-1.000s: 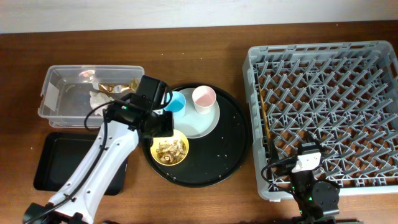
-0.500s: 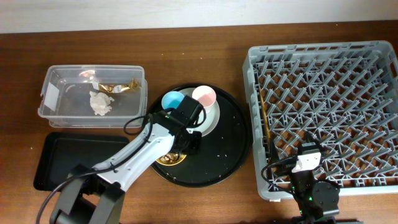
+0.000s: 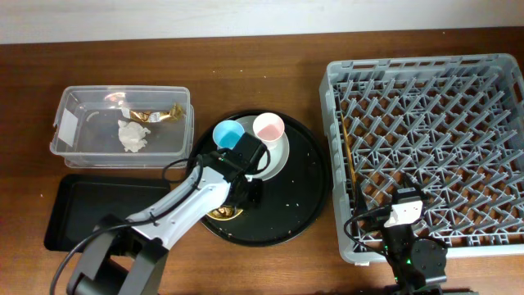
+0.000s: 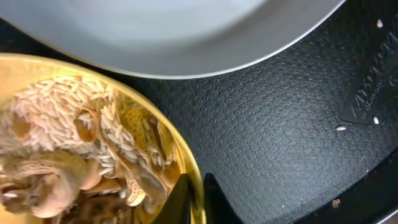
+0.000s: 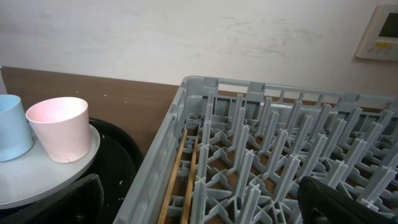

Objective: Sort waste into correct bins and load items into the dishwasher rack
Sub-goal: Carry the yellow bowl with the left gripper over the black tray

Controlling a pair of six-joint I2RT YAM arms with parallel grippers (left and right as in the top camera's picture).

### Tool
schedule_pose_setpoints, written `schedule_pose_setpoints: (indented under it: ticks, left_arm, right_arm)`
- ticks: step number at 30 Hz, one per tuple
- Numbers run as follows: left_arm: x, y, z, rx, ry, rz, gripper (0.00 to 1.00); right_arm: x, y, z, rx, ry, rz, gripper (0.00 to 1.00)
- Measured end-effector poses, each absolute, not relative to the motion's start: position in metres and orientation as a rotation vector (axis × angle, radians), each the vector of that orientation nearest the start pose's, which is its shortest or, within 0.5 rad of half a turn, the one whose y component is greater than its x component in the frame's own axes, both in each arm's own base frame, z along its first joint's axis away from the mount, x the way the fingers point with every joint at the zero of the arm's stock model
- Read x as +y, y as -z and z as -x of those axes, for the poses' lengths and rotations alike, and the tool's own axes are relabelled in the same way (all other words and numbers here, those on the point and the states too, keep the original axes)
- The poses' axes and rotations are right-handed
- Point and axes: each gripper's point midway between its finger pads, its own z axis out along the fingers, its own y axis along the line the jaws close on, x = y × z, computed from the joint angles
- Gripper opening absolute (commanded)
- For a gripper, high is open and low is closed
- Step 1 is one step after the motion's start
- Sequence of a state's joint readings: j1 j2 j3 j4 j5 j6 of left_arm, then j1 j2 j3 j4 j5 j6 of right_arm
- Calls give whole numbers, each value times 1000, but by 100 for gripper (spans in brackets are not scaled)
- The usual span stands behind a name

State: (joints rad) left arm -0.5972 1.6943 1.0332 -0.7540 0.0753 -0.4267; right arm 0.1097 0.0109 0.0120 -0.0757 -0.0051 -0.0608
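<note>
text: none legible | round black tray [image 4: 280, 143]: embossed lettering near its edge, too blurred to read

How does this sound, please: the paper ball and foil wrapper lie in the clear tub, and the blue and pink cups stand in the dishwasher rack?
One slip: the paper ball and foil wrapper lie in the clear tub, but the blue cup and pink cup stand on the plate, not in the dishwasher rack; the overhead view shows it.

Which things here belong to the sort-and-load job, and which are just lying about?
Job: yellow bowl, food scraps, plate, blue cup, pink cup, paper ball, foil wrapper, clear tub, shallow black tray, rack, round black tray, wooden sticks.
Lying about: nothing.
</note>
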Motion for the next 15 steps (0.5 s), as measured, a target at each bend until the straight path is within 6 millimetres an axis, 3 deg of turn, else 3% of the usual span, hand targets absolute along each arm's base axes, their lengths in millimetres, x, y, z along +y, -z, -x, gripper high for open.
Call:
schedule_pose_setpoints:
  ticks: [7,15]
  left_arm:
    - [-188,-34,-258,3014,190,-268,0]
    - [-176,-96,-236,2931,277,-265,0]
  right_arm:
    - [28,-158,-245,1640,-42,144,98]
    - [28,-158,-245,1640,-42,144,98]
